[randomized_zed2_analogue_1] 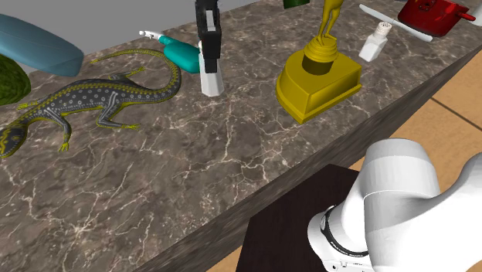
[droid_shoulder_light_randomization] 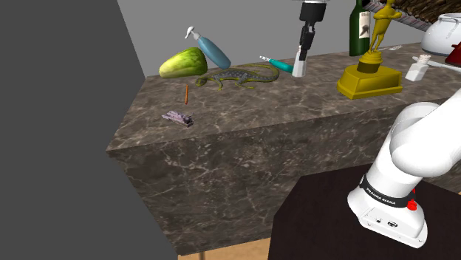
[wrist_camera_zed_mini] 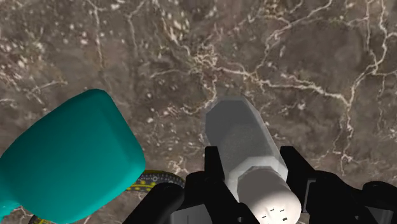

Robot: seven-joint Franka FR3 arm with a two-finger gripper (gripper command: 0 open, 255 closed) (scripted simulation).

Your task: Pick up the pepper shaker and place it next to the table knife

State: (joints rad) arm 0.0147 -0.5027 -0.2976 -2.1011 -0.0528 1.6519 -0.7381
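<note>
My black gripper (droid_shoulder_light_randomization: 301, 53) (randomized_zed2_analogue_1: 207, 50) (wrist_camera_zed_mini: 245, 184) reaches straight down and is shut on the pepper shaker (droid_shoulder_light_randomization: 298, 66) (randomized_zed2_analogue_1: 210, 76) (wrist_camera_zed_mini: 243, 145), a pale grey-white faceted shaker standing upright, clasped near its top. Its base is at the dark marble counter (droid_shoulder_light_randomization: 295, 111); I cannot tell whether it touches. Right beside it, toward the shoulder view's left, lies a teal bottle (droid_shoulder_light_randomization: 278, 64) (randomized_zed2_analogue_1: 179, 54) with a white nozzle.
A spotted toy lizard (droid_shoulder_light_randomization: 236, 76) (randomized_zed2_analogue_1: 85, 100) lies left of the teal bottle. A gold trophy (droid_shoulder_light_randomization: 369, 74) (randomized_zed2_analogue_1: 320, 77) stands to the right, with a small white bottle (droid_shoulder_light_randomization: 416, 68) (randomized_zed2_analogue_1: 375, 42) beyond it. A green bottle (droid_shoulder_light_randomization: 360, 29) and blue spray bottle (droid_shoulder_light_randomization: 210, 48) are farther back.
</note>
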